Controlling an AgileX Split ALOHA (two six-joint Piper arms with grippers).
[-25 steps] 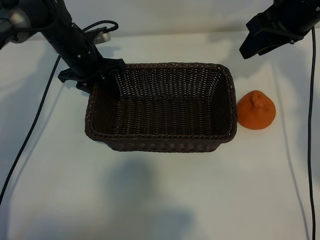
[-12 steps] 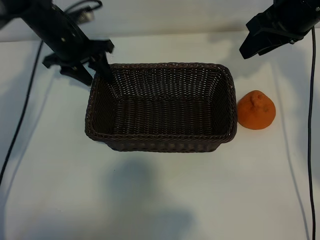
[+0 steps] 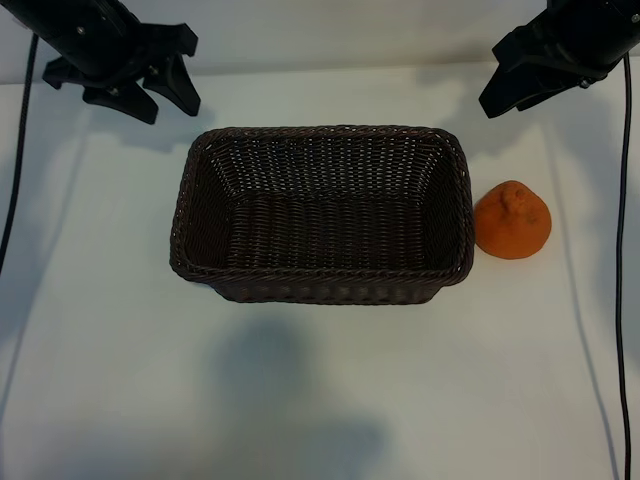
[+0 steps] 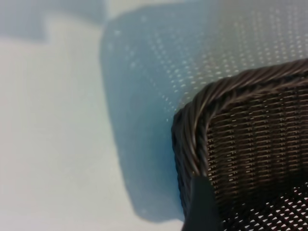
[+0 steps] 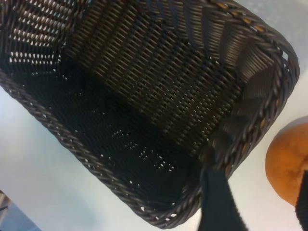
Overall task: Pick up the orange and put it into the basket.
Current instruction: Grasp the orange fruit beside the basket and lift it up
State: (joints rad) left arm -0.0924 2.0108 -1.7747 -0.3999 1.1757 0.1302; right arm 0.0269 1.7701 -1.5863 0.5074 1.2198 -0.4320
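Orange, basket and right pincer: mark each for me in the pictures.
orange (image 3: 512, 221), exterior view, middle of the fruit below its knob.
basket (image 3: 325, 271), exterior view, braided near rim.
right pincer (image 3: 520, 78), exterior view, between its fingertips, above the orange's far side.

Both arms are finished in matte black, with angular, blocky gripper housings. A thin black cable (image 3: 16, 160) is trailed below the left gripper (image 3: 160, 98), another black cable (image 3: 622, 250) below the right gripper (image 3: 497, 100).

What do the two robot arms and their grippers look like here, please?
Both arms are matte black with angular, boxy housings. The left gripper ends in two flat, pointed black fingers; the right gripper is a similar dark wedge shape. A thin black cable hangs beside each arm, one down each edge of the white table. No markings are visible.
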